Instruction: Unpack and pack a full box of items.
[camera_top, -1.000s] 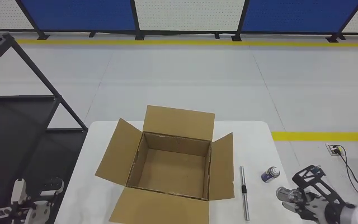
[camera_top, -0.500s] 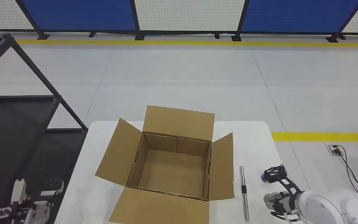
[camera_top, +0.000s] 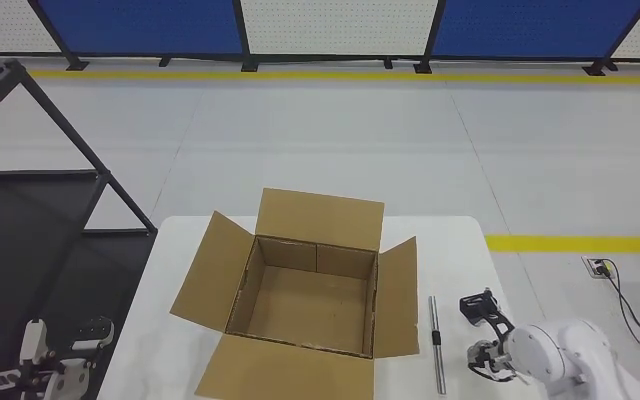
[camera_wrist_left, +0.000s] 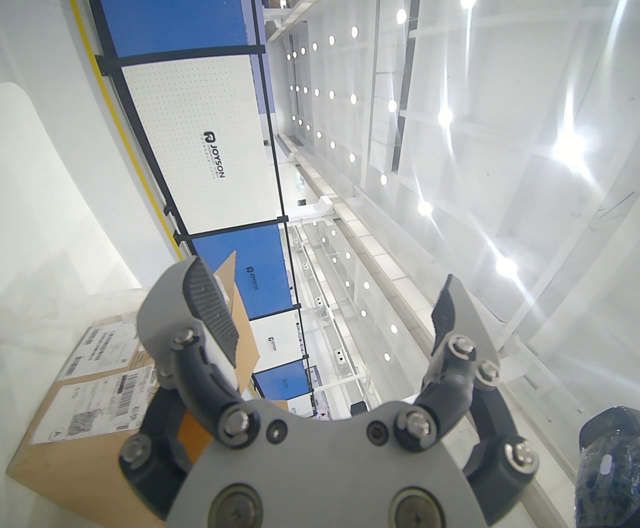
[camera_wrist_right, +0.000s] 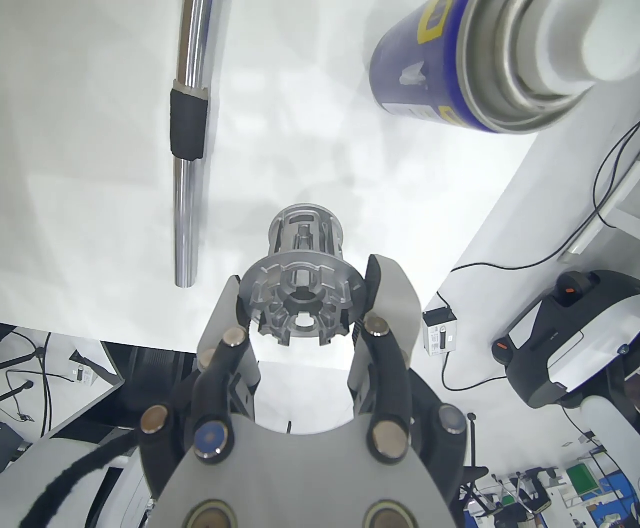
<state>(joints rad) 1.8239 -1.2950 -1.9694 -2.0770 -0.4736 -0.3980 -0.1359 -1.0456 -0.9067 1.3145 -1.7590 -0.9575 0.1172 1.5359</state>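
An open cardboard box (camera_top: 308, 305) stands mid-table, its inside bare. Right of it lie a metal rod (camera_top: 436, 345) with a black band and, in the right wrist view, a blue spray can (camera_wrist_right: 450, 65) standing beyond the rod (camera_wrist_right: 186, 150). My right gripper (camera_wrist_right: 306, 300) is shut on a silver cast metal part (camera_wrist_right: 302, 250), held just above the white table (camera_wrist_right: 75, 125) near the rod's end. In the top view this gripper (camera_top: 487, 357) sits right of the rod. My left gripper (camera_wrist_left: 325, 295) is open and holds nothing, tilted up toward the ceiling beside the box's labelled wall (camera_wrist_left: 85, 400).
The box's four flaps (camera_top: 210, 265) spread outward over the table (camera_top: 450, 245). The table's right edge lies close behind the right arm, with cables and equipment on the floor beyond (camera_wrist_right: 560, 320). A dark rack (camera_top: 50, 230) stands left of the table.
The right arm has swung left from the table's right edge, carrying the metal part toward the rod, and now covers the spray can in the top view. The left arm has stayed still.
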